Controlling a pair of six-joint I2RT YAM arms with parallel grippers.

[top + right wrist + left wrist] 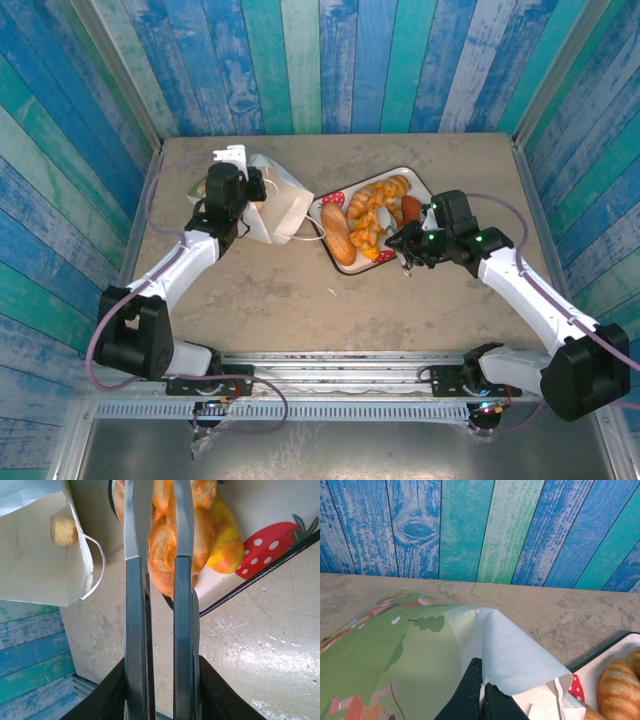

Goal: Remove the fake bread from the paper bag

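- Two arms are mine, one gripper on each: my left gripper (252, 196) is at the bag, and my right gripper (403, 245) is at the near right edge of the tray.
- One paper bag (285, 205) lies tipped over on the table (280, 300). Its mouth and cord handle face the one strawberry-print tray (418, 182) just beside it.
- On the tray I count one tan loaf (338, 236), one reddish-brown roll (411, 208) and at least three golden croissants (385, 190). They are heaped together, so I cannot tell the exact number.
- One small tan piece (63, 530) sits inside the bag's open mouth. My right wrist camera looks straight into the white interior, while the overhead camera gives the whole layout of bag, tray and arms.
- My left wrist camera adds the bag's green printed side. It also shows my left fingers (470, 690) pressed together on a fold of the paper, so that gripper is clamped on the bag.
- My right gripper holds a pair of tongs, their arms narrow and parallel, with one orange croissant (160, 550) beneath them at the tray's rim.
- This croissant spreads wider than the gap behind the tongs, so I cannot tell whether I am pinching it or only hanging over it.
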